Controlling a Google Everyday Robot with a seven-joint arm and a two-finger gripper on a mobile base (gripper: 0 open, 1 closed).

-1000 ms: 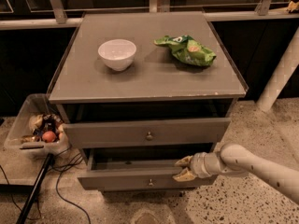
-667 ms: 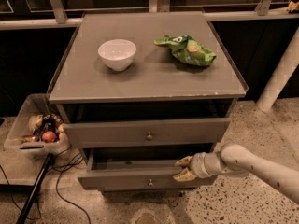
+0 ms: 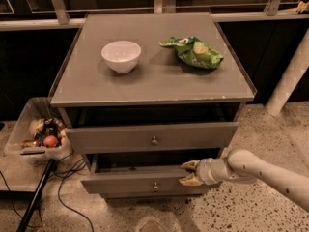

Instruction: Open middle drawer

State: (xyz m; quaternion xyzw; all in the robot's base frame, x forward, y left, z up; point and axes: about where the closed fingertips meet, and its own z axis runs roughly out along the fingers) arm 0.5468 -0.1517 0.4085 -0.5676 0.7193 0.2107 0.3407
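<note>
1. The middle drawer [image 3: 125,183], a grey wooden drawer with a plain flat front and a small round metal knob [image 3: 155,185] at its centre, sits low in the frame, just below centre. It stands partly out of the grey cabinet, with a dark gap above its front.
2. The robot's hand [image 3: 189,173], tan-tipped on a pale cylindrical arm that comes in from the lower right, is at the top edge of that front, right of the knob. It is spread, not pinching the edge.
3. Handling, as a judgement: the drawer is stiff and rigid, likely moderately heavy, and should slide straight on its runners. The knob is small and smooth, so it could slip. The front's top edge gives a broader hold, but a pull off-centre may skew the drawer and make it bind.
4. Counted:
   - two knobbed drawer fronts show plainly, the other being the wider grey drawer [image 3: 116,138] above, also ajar;
   - a thin strip under the middle one may be a third;
   - one white round bowl [image 3: 121,56] and one crumpled green snack bag [image 3: 193,52] on the grey surface [image 3: 145,83];
   - one clear plastic bin [image 3: 21,124] of oddments at lower left;
   - one hand.
</note>
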